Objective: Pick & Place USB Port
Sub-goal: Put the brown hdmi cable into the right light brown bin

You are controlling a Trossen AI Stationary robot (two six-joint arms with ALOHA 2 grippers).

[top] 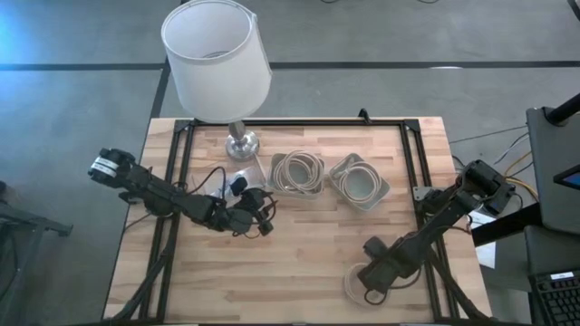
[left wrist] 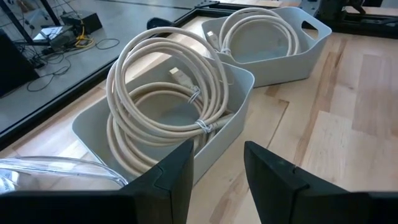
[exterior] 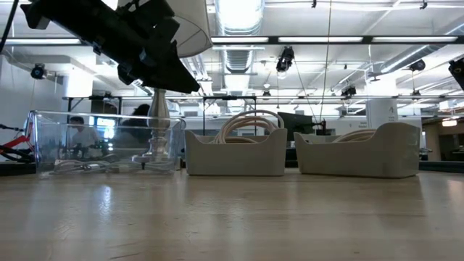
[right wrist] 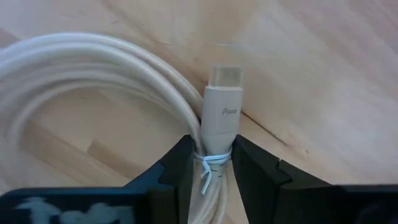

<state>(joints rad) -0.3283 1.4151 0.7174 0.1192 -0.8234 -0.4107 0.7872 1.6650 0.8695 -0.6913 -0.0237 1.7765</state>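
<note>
Where the right gripper [right wrist: 208, 163] pinches the coiled cable [top: 355, 282] at its tie, low in the high view's right half, the plug [right wrist: 221, 106] juts between the fingers. A grip this near the connector might slip, letting the loops sag or snag. Farther up, the left gripper [left wrist: 214, 165] hangs narrowly parted, empty, before two bins [top: 294, 174] of cables.

Overhead looks straight down, low looks level; both share the bins [top: 297, 172] and lamp [top: 217, 54]
</note>
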